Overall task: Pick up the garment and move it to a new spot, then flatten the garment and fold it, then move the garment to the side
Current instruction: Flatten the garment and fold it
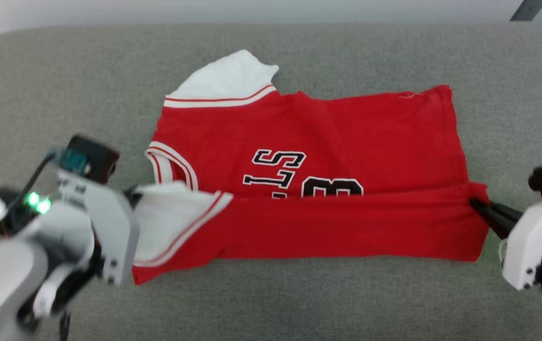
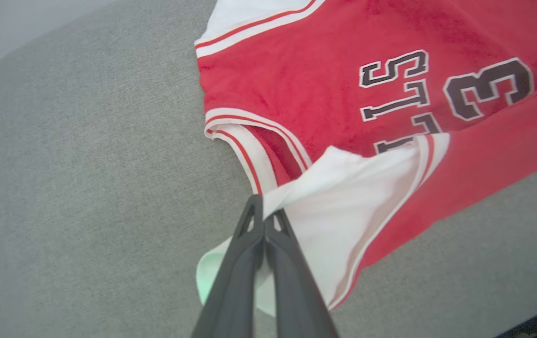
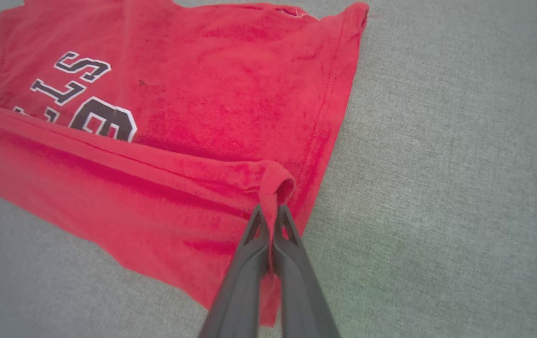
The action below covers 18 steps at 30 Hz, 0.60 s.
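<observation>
As the shirt [image 1: 328,123] lay half-folded | left gripper [image 2: 264,211] clenched its sleeve [image 2: 343,206], right gripper [image 3: 272,212] its hem [image 3: 279,180] | likely squaring the fold.

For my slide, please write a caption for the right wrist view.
Right gripper shut on a hem corner of the red garment, its near edge folded over, on a grey surface.

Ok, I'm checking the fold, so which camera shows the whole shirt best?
The head view: the shirt shows end to end, near edge folded over the lettering. The left wrist view gives the collar end, white sleeve pinched in the left gripper; the right wrist view gives the hem end, corner pinched in the right gripper.
</observation>
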Motion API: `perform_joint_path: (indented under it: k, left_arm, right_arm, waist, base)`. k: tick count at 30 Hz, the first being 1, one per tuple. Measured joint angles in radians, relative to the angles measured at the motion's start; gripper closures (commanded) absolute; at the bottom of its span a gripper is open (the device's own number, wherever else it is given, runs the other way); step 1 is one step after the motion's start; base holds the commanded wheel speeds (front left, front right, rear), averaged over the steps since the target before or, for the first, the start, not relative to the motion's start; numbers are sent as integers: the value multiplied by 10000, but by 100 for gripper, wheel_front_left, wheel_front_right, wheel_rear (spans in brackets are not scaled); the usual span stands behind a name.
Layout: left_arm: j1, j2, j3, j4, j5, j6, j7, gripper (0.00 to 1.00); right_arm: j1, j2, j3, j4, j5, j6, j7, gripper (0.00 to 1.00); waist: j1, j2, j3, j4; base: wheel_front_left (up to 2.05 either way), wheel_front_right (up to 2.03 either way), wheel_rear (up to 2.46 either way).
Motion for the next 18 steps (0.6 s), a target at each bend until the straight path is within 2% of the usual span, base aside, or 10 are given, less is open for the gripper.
perform_joint_path:
  k: [9,15,17,18]
  left_arm:
    - [-2076,-1730,-683,3935,439,-1831,-165,100]
    - [-2636,-2573,-1041,6222,389,-2598,-117,100]
    - [-2771,-2826,-1076,6801,286,-2721,-77,100]
    - [-2850,-2926,-1081,7035,215,-2777,-4,96]
  right_arm:
    - [-1732,349,1154,2048,-182,0,-571,100]
    - [-2585,639,1942,3200,-38,0,-826,100]
    - [-2827,698,2171,3475,29,0,-918,100]
    - [-2925,711,2272,3593,44,0,-938,100]
  waist:
    - [0,0,489,-80]
    - [0,-1,694,-176]
    - [0,0,722,-190]
    - [0,-1,720,-188]
  base:
    - [0,0,0]
    - [0,0,0]
    - [0,0,0]
    - [0,0,0]
